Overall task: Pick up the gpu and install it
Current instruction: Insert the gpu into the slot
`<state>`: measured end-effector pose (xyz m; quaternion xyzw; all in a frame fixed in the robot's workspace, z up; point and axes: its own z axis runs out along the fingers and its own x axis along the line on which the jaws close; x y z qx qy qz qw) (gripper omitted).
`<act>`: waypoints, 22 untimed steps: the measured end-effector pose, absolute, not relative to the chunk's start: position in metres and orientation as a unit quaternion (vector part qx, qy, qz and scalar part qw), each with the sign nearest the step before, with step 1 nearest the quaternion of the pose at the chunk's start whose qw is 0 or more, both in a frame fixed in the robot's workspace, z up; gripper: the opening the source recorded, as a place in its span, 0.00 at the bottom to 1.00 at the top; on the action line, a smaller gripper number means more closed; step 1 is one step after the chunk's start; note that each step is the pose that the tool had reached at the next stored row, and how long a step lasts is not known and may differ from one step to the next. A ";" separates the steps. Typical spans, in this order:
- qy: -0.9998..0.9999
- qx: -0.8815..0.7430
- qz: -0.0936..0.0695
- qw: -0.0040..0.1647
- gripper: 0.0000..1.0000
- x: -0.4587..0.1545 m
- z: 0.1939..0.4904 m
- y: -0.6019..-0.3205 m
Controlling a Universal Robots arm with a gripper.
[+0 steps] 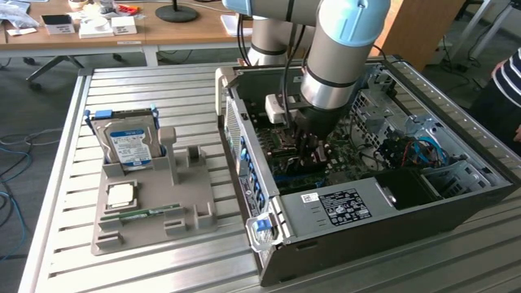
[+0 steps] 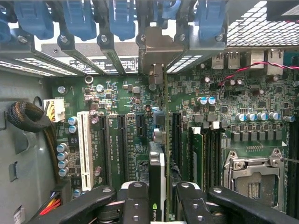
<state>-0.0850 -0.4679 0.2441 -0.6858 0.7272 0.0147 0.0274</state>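
Observation:
The gpu [image 2: 158, 163] shows edge-on in the wrist view. It is a thin dark card standing upright over the motherboard's black slots, with its grey metal end bracket [image 2: 156, 51] up against the case's rear slot openings. My gripper [image 2: 162, 196] is shut on it, one black finger [image 2: 134, 200] on each flat side. In the exterior view my gripper [image 1: 313, 152] reaches straight down into the open computer case [image 1: 366, 210], low over the green motherboard [image 1: 281, 146]. From there the card is mostly hidden by the fingers.
A grey holder tray [image 1: 155, 229] on the slatted table carries a silver hard drive [image 1: 130, 143], a square processor [image 1: 121, 195] and a green memory stick [image 1: 150, 212]. A white slot [image 2: 85, 149] and the processor socket [image 2: 254, 177] flank the card. A person's striped sleeve [image 1: 504, 85] is at the exterior view's right.

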 end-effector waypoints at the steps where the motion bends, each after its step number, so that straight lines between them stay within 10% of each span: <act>1: 0.727 -0.686 0.015 0.027 0.27 -0.085 0.244 -0.468; 22: 0.728 -0.685 0.015 0.028 0.27 -0.087 0.242 -0.468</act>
